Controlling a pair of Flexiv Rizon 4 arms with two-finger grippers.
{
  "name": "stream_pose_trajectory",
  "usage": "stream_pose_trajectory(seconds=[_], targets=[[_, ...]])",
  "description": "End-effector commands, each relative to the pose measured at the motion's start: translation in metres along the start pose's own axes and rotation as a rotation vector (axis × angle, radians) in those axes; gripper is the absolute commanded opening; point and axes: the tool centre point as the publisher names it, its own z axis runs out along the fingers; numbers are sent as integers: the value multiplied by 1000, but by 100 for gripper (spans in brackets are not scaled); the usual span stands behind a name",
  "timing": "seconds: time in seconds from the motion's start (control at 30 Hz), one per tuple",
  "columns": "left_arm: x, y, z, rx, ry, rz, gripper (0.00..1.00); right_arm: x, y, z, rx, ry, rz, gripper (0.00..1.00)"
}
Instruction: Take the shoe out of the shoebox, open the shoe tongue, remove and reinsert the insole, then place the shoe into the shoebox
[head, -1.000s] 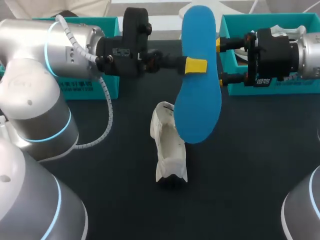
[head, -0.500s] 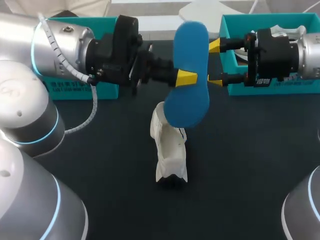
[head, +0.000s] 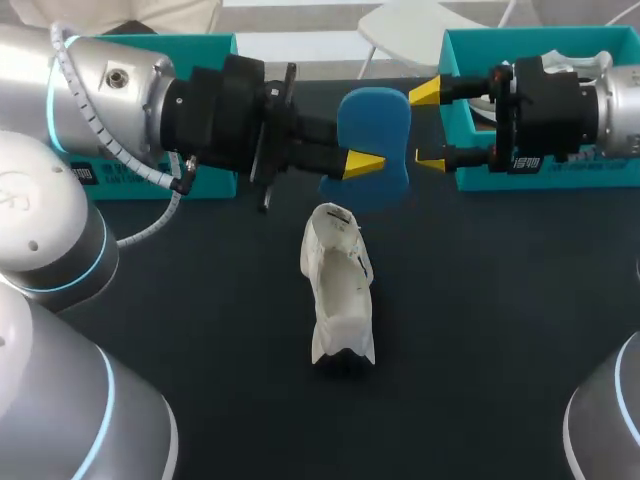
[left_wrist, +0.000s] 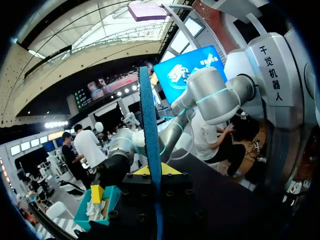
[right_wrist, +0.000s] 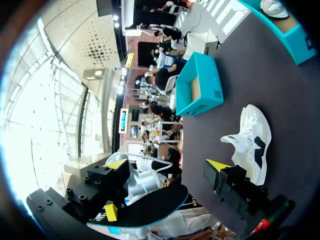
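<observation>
1. Surface (head: 200, 300): black. It carries one white shoe and two teal boxes.
2. Shoe (head: 338, 290): rests at the middle of the surface, lengthwise from near to far. It is outside both boxes and well apart from each. Neither pincer touches it.
3. Insole (head: 380, 130): blue, held in the air above the far end of the shoe and apart from it. Seen from the left wrist it shows edge-on and upright, running out ahead of the yellow tips.
4. Left pincer (head: 362, 158): enters from the left and pinches the insole, one finger on each face. From overhead only the near yellow tip shows, because the insole hides the other.
5. Right pincer (head: 430, 127): enters from the right with its fingers spread, gripping nothing. Its tips stand just right of the insole's edge. Whether a tip touches that edge cannot be told.
6. Left box (head: 222, 170): at the far left of the surface, partly hidden by the left arm.
7. Right box (head: 462, 60): at the far right. The right arm's wrist hangs over it.
</observation>
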Motion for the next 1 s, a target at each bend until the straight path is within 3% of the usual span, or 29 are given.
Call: stream_pose_trajectory(seconds=[0.03, 0.23, 0.73, 0.77, 0.8, 0.83, 0.87, 0.9, 1.0], targets=[[14, 13, -12, 52, -27, 452, 0, 0, 0, 2, -2, 0, 0, 100], [13, 34, -20, -37, 8, 518, 0, 0, 0, 2, -2, 0, 0, 100], [13, 34, -20, -37, 8, 518, 0, 0, 0, 2, -2, 0, 0, 100], [14, 38, -21, 0, -28, 531, 0, 0, 0, 2, -2, 0, 0, 100], [14, 47, -24, -10, -45, 653, 0, 0, 0, 2, -2, 0, 0, 100], [15, 51, -25, 41, -92, 661, 0, 0, 0, 2, -2, 0, 0, 100], [12, 56, -28, -2, -106, 721, 0, 0, 0, 2, -2, 0, 0, 100], [13, 59, -29, 31, -109, 744, 0, 0, 0, 2, -2, 0, 0, 100], [7, 66, -33, 28, -131, 832, 0, 0, 0, 2, -2, 0, 0, 100]])
